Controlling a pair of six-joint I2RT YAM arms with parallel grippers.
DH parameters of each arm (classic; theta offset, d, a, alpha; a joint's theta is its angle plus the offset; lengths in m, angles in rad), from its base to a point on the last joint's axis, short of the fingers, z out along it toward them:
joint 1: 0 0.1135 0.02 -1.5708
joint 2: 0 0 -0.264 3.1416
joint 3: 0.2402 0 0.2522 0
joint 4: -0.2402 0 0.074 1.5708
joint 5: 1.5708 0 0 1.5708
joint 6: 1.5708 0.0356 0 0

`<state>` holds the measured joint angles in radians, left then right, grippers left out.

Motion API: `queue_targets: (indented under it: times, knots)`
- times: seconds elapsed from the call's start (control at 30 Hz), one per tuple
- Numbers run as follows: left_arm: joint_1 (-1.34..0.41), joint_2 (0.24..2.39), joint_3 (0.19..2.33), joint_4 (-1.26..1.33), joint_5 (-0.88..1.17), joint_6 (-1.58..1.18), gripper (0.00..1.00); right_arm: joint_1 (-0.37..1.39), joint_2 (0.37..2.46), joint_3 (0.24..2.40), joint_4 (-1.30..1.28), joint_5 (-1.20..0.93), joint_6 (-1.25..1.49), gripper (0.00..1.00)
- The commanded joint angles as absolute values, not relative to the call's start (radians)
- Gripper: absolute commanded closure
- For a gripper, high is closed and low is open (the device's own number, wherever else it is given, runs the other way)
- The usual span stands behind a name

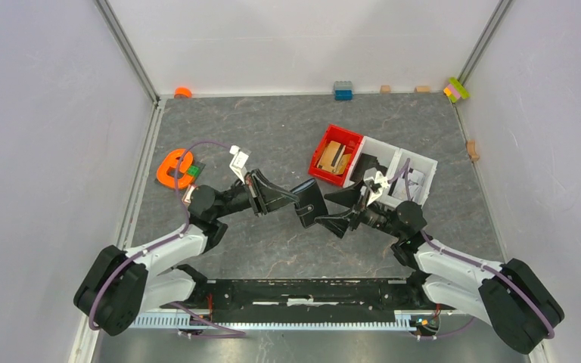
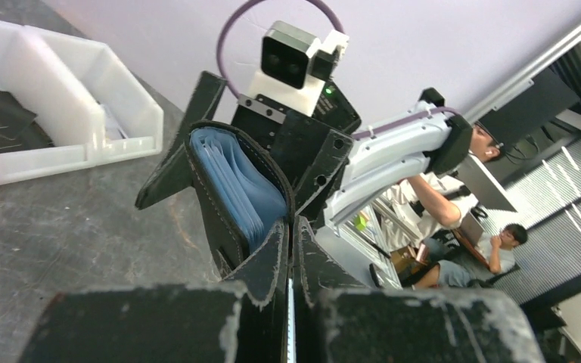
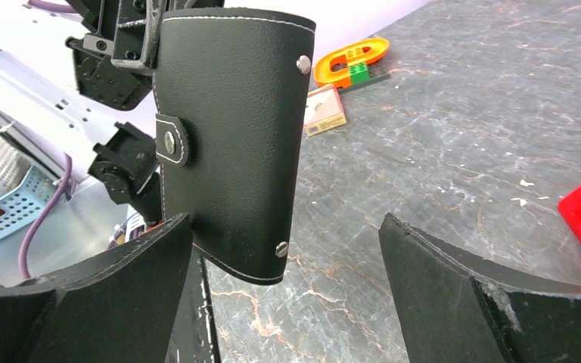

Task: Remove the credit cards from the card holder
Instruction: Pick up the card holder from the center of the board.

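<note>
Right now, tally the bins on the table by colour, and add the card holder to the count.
Red bin: 1
White bin, with two compartments: 1
Black card holder: 1
Total: 3

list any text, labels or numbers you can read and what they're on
No text can be read in any view.
Card holder: plain, only stitching and studs.
Tan flat piece by the orange ring: faint marks, too blurred to read.
</note>
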<state>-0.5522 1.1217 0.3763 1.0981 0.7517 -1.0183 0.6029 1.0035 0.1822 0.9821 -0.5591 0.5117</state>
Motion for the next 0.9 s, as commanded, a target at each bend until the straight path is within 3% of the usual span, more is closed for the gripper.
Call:
queue_targets:
  times: [0.0, 0.1, 0.27, 0.37, 0.53, 0.7, 0.87]
  knots:
    - [-0.573, 1.129, 0.388, 1.231, 0.791, -1.065, 0.96, 0.622, 1.034, 0.192, 1.105, -0.640, 0.551, 0.02]
    - [-0.582, 1.133, 0.394, 1.228, 0.793, -1.060, 0.96, 0.633, 1.053, 0.183, 1.196, -0.682, 0.591, 0.13]
    - [-0.583, 1.104, 0.394, 1.110, 0.733, -0.991, 0.96, 0.635, 1.031, 0.162, 1.264, -0.690, 0.619, 0.60]
    - [-0.583, 1.033, 0.397, 0.914, 0.626, -0.896, 0.94, 0.635, 0.997, 0.162, 1.192, -0.645, 0.580, 0.76]
    - [-0.583, 0.905, 0.410, 0.574, 0.366, -0.761, 0.85, 0.635, 0.957, 0.162, 1.087, -0.559, 0.528, 0.81]
    - [-0.586, 0.891, 0.446, 0.404, 0.238, -0.716, 0.46, 0.635, 0.920, 0.153, 1.011, -0.444, 0.507, 0.81]
    - [-0.622, 0.933, 0.468, 0.389, 0.232, -0.696, 0.34, 0.635, 0.881, 0.151, 0.899, -0.274, 0.503, 0.81]
